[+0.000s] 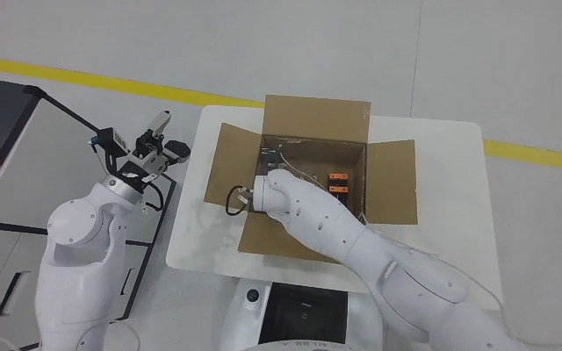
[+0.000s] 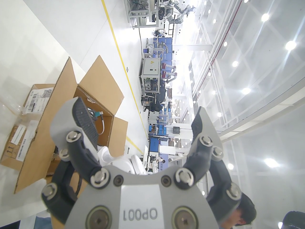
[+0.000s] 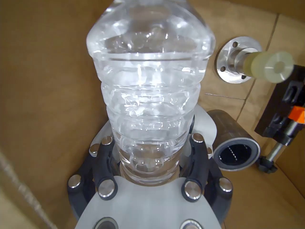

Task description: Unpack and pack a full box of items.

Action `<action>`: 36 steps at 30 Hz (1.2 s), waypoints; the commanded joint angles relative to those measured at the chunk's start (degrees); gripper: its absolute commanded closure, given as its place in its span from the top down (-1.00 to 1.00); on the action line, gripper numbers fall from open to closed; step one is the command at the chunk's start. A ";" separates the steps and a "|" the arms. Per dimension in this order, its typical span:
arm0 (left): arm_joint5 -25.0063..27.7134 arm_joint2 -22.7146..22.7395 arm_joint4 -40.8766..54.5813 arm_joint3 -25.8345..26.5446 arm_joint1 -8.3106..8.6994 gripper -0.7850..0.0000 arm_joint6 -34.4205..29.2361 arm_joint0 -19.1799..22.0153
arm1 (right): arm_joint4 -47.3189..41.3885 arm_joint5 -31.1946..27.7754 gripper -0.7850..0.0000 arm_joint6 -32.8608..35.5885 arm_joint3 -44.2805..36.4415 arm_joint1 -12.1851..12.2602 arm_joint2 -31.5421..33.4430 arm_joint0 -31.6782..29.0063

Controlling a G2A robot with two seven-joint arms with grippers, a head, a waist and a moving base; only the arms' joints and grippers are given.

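Note:
An open cardboard box (image 1: pixel 391 180) stands on the white table (image 1: pixel 448 237) with all its flaps folded out. My right arm goes down into the box's left part. Inside it, my right gripper (image 3: pixel 152 132) is shut on a clear plastic water bottle (image 3: pixel 150 67), its fingers (image 3: pixel 197 144) clamped around the bottle's lower body. My left gripper (image 1: pixel 158 132) hangs left of the table, away from the box, and is open (image 2: pixel 140 120) with nothing between its fingers. From there the box (image 2: pixel 97 89) appears from the side, with a cable in it.
On the box floor beside the bottle lie a steel cylinder sleeve (image 3: pixel 234 147), a flanged metal shaft with a pale roller (image 3: pixel 240 60) and a black block with orange parts (image 3: pixel 286 110). Orange pieces (image 1: pixel 339 182) lie in the box's right part. A black frame (image 1: pixel 26 114) stands far left.

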State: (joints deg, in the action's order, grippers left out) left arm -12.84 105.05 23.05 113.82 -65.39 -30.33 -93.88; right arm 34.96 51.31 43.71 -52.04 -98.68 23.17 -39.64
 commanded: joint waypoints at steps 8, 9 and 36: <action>0.00 0.00 0.00 0.00 0.00 1.00 0.00 0.00 | 12.27 4.64 -1.00 4.63 -18.93 8.58 4.73 -7.41; 0.00 0.00 0.00 0.00 0.00 1.00 0.00 0.00 | 13.52 4.40 -1.00 4.87 -21.24 9.62 5.70 -8.32; 0.00 0.00 0.00 0.00 0.00 1.00 0.00 0.00 | 71.62 -19.55 -1.00 28.82 -79.84 18.51 32.78 -41.26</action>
State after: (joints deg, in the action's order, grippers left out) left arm -12.84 105.05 23.05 113.82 -65.39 -30.33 -93.88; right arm 104.01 32.50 71.74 -130.25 -79.92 55.68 -80.12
